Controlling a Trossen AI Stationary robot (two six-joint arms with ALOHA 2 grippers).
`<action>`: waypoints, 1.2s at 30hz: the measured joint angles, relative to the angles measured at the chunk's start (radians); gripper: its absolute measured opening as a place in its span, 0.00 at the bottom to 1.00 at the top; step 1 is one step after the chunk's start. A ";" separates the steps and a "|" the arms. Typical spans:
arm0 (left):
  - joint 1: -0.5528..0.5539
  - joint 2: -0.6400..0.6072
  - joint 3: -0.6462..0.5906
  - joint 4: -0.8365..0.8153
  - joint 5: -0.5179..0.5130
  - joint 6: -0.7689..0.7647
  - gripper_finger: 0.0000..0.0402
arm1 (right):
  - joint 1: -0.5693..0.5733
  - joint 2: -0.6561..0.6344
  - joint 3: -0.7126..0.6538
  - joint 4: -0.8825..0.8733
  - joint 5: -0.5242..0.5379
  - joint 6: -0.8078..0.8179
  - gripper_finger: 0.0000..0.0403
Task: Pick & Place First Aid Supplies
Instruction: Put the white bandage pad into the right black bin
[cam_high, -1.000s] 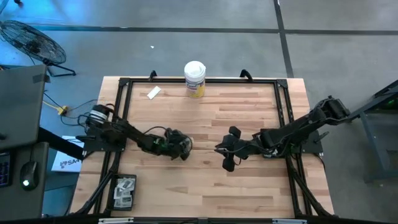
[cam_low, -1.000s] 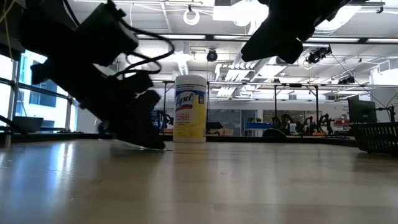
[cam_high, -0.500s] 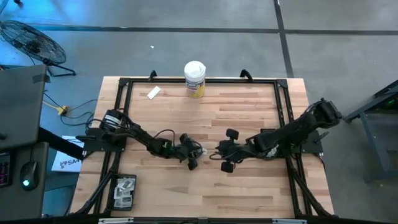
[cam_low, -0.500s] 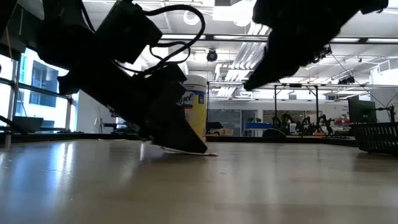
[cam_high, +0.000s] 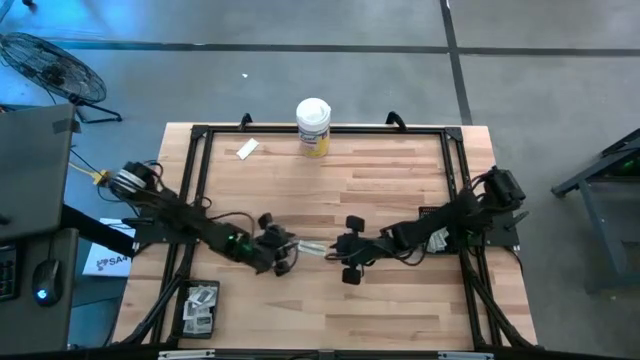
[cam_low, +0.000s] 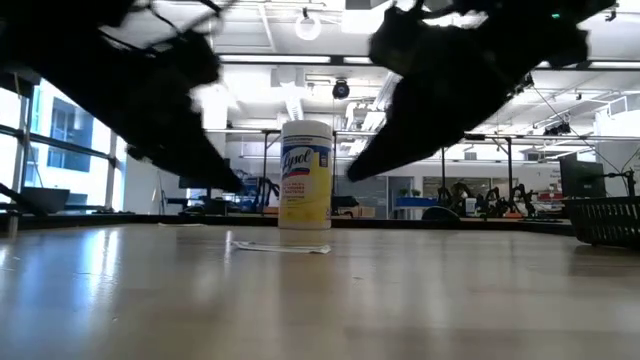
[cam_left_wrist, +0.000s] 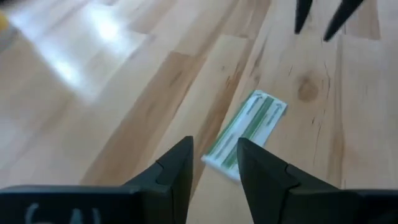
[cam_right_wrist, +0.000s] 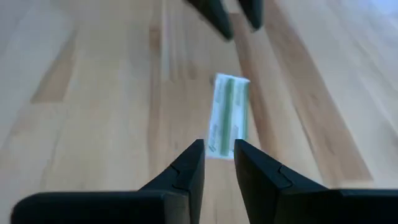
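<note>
A green-striped packet (cam_high: 311, 246) is left flat on the table (cam_high: 400, 180), just ahead of and between the left fingers (cam_left_wrist: 177, 165) and the right fingers (cam_right_wrist: 193, 165), both pairs slightly spread and empty, apparently so that either can take it.

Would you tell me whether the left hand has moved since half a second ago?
Yes. In the low view the left hand has risen from the table, leaving the green-striped packet lying flat.

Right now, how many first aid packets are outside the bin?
2: a green-striped wrapper flat mid-table between the left claw and right claw, and a white packet near the far edge. Others may be hidden under the arms.
</note>
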 joint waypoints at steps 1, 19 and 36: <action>-0.020 -0.023 -0.009 -0.025 -0.027 -0.011 0.30 | -0.003 0.012 0.013 0.001 -0.011 -0.008 0.21; -0.193 -0.181 -0.052 -0.403 -0.205 -0.291 0.30 | -0.029 0.386 0.504 -0.101 0.117 -0.077 0.33; -0.193 -0.180 -0.053 -0.404 -0.196 -0.306 0.30 | 0.023 0.550 0.685 -0.310 0.351 0.216 0.32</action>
